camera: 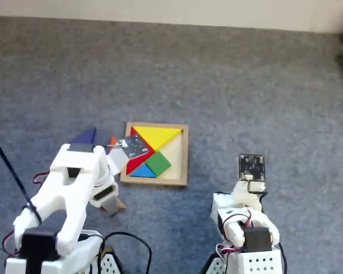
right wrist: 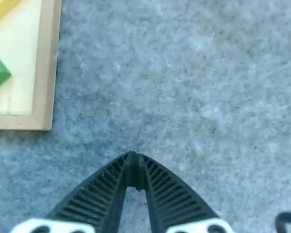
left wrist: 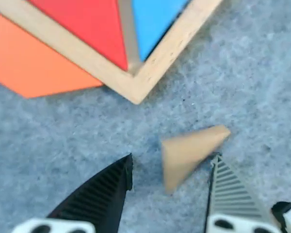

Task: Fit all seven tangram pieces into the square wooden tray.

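Carpet (left wrist: 262, 87), tan triangle (left wrist: 189, 153) within end effector (left wrist: 172, 158)

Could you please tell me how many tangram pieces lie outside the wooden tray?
3: a dark blue triangle left of the tray, an orange piece beside its left edge, a tan triangle inside the open left pincer. The arm may hide others.
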